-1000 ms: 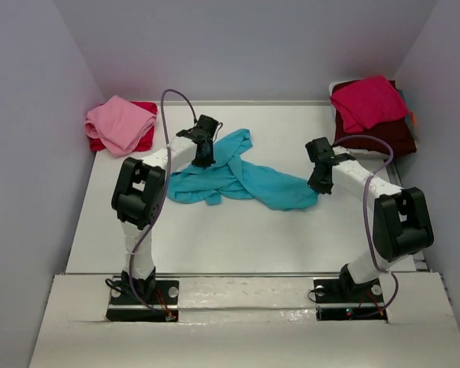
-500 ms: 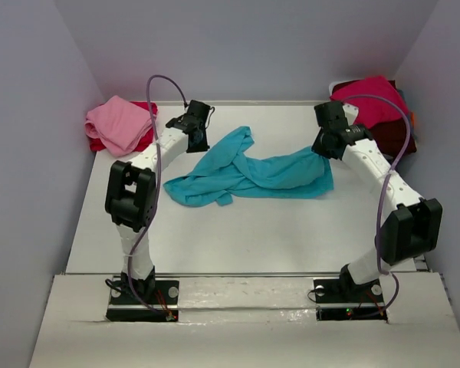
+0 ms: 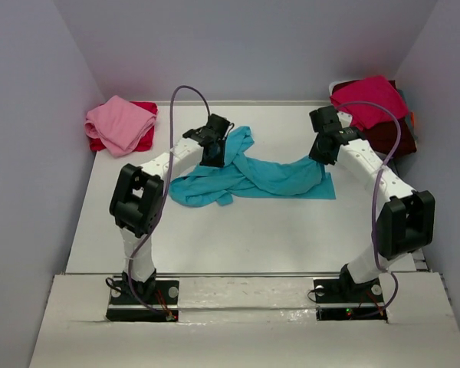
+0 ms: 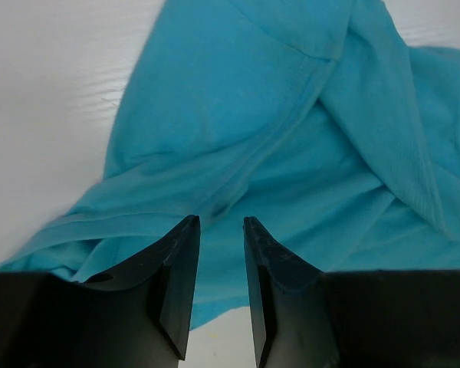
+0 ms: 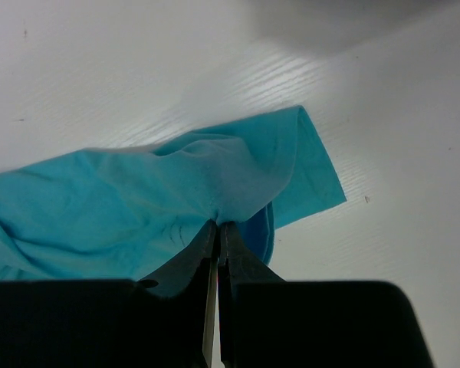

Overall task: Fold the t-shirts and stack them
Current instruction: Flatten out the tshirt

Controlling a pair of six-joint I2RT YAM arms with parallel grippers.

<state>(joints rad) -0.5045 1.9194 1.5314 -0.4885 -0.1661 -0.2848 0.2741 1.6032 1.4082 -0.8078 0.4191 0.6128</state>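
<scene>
Top external view shows the turquoise t-shirt [image 3: 253, 178] crumpled on the counter [image 3: 238, 230], long axis from 9 to 3 o'clock, the right end effector [image 3: 320, 158] pinching its 3 o'clock end, the left end effector [image 3: 214, 159], slightly spread and empty, above its 10 o'clock part.

turquoise t-shirt [image 4: 291, 138]: soft matt knit cloth, stitched hems. table [image 5: 100, 69]: white, faint wood-like grain, slight sheen, maybe laminate. left gripper [image 4: 221, 226]: black smooth plastic, semi-matt. pink t-shirt [image 3: 121, 123]: matt cloth too.
</scene>
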